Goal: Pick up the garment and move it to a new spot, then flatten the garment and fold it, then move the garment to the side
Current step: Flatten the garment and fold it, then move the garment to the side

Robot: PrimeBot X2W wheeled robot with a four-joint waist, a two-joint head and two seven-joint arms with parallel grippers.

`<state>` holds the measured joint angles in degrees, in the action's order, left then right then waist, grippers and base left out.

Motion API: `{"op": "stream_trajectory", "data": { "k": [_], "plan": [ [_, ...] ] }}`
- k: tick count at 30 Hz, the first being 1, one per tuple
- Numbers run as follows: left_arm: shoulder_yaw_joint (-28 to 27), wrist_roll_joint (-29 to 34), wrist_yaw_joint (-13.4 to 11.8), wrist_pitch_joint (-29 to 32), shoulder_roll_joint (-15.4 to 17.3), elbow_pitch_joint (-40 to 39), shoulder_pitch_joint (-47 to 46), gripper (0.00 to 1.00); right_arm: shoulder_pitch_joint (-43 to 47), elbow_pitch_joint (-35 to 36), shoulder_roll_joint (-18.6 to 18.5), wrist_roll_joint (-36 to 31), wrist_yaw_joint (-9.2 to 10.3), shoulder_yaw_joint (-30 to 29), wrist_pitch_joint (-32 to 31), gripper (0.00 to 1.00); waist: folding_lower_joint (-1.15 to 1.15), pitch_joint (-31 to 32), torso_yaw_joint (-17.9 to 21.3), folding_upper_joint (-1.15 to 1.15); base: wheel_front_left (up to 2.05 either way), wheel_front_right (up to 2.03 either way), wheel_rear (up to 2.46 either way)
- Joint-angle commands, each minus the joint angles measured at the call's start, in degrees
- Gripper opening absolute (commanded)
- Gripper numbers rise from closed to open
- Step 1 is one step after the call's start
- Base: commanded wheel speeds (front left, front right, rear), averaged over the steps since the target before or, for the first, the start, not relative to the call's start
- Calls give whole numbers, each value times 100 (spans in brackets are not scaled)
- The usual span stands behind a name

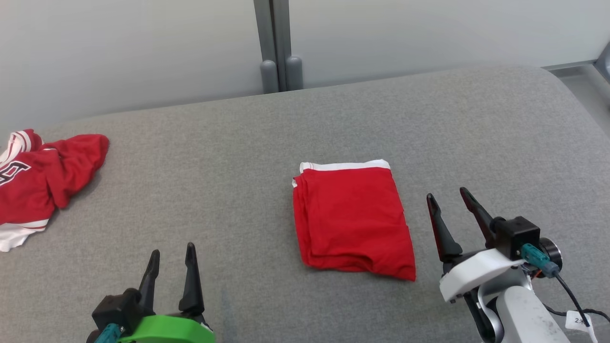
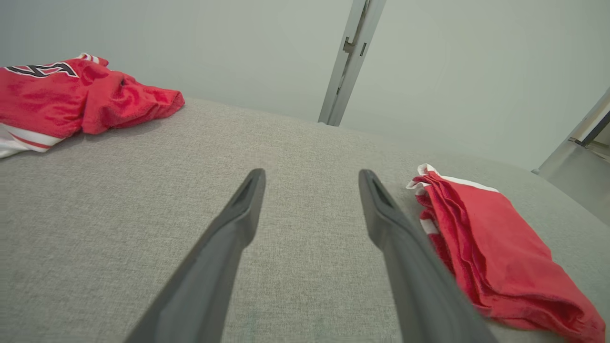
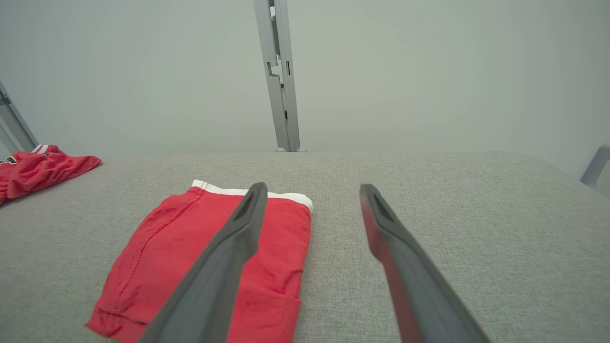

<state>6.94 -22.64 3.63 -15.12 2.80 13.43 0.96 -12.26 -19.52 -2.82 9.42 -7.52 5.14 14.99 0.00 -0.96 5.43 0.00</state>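
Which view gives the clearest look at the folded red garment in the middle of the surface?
The head view: the folded garment lies whole and unobstructed, white band at its far edge. The left wrist view shows it obliquely, partly behind a finger. In the right wrist view a finger crosses it.

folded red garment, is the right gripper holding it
No, the right gripper stands open beside the folded garment, apart from it.
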Motion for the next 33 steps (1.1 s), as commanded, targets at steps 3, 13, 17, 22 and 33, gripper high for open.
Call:
{"op": "stream_trajectory", "data": {
  "k": [3, 13, 17, 22, 33],
  "plan": [
    [-49, -42, -51, -4, 18, -41, 174, 100, 167, 41, -15, 68, 6, -119, 28, 100, 0, -4, -34, 0, 0, 0, 0],
    [-73, -47, -68, -4, 17, -87, 176, 100, 259, 24, -16, 191, 6, -169, 28, 100, 0, -59, -113, 0, 0, 0, 0],
    [-90, -41, -73, -4, 17, -110, 125, 100, 222, 6, -15, 172, 6, -168, 28, 100, 0, -73, -115, 0, 0, 0, 0],
    [-68, -52, -75, -4, 17, -97, 121, 100, 199, -9, -15, 157, 6, -168, 28, 100, 0, -80, -111, 0, 0, 0, 0],
    [-47, -49, -96, -4, 17, -124, -1, 100, -415, -511, -15, -72, 6, 60, -178, 100, 0, -207, -138, 0, 0, 0, 0]
  ]
}}
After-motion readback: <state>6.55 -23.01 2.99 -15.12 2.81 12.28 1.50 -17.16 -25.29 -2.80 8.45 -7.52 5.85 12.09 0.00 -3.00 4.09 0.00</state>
